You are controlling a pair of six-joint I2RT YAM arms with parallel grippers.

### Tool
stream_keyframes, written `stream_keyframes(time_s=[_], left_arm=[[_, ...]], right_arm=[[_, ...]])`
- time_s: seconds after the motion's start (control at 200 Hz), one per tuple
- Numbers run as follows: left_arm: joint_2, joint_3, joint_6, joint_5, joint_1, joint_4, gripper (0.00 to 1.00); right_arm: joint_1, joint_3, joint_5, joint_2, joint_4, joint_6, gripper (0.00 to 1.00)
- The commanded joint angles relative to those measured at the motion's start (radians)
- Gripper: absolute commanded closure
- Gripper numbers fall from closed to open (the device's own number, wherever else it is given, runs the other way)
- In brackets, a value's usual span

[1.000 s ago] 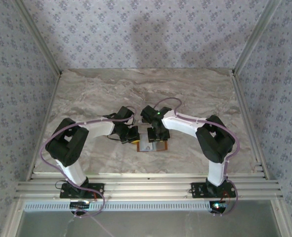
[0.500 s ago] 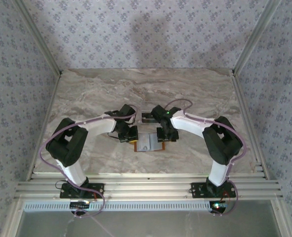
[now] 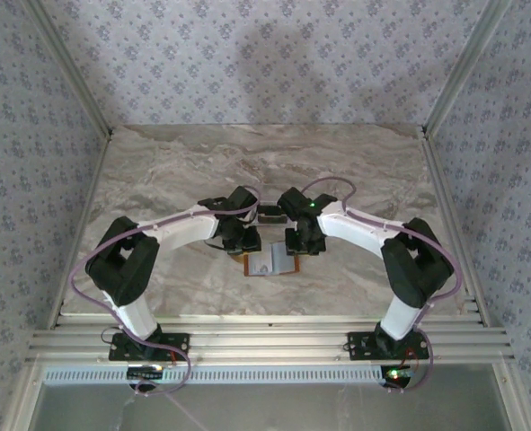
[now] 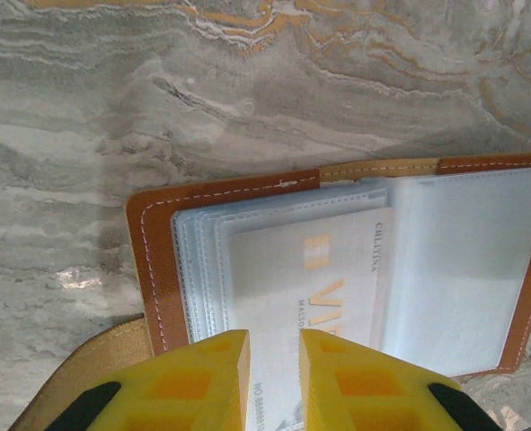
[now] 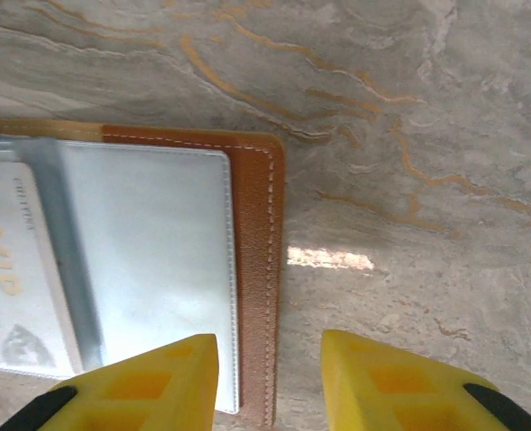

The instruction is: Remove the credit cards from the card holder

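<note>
The card holder [image 3: 270, 263] lies open and flat on the marble table, with an orange-brown leather rim [image 4: 150, 260] and clear sleeves inside. A pale credit card [image 4: 332, 287] with gold lettering sits in its left sleeves; its edge [image 5: 4, 287] shows in the right wrist view. My left gripper [image 4: 274, 382] hovers over this card, open by a narrow gap with nothing between the fingers. My right gripper [image 5: 269, 382] is partly open and straddles the holder's right edge [image 5: 256, 269]. In the top view the left gripper [image 3: 249, 242] and right gripper [image 3: 304, 242] flank the holder. A small dark card [image 3: 269, 215] lies just beyond it.
The marble table [image 3: 157, 171] stretches bare to the back and both sides. Patterned walls enclose it, with metal rails [image 3: 265, 341] along the near edge by the arm bases.
The right gripper has swung off the holder's middle to its right edge, uncovering the dark card behind. The left gripper has opened a little over the holder's left half.
</note>
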Motion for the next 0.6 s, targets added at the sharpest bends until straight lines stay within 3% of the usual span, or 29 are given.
stream_keyframes(time_s=[0.0, 0.38, 0.595], left_arm=[[0.012, -0.012, -0.007, 0.003, -0.003, -0.004, 0.78], [0.053, -0.044, 0.003, -0.008, -0.004, 0.009, 0.79], [0.066, -0.045, 0.011, -0.021, -0.003, -0.006, 0.8]], right_arm=[[-0.004, 0.017, -0.054, -0.031, 0.023, -0.004, 0.65], [-0.015, -0.025, -0.348, 0.032, 0.301, 0.039, 0.74], [-0.018, -0.046, -0.408, 0.094, 0.395, 0.067, 0.77]])
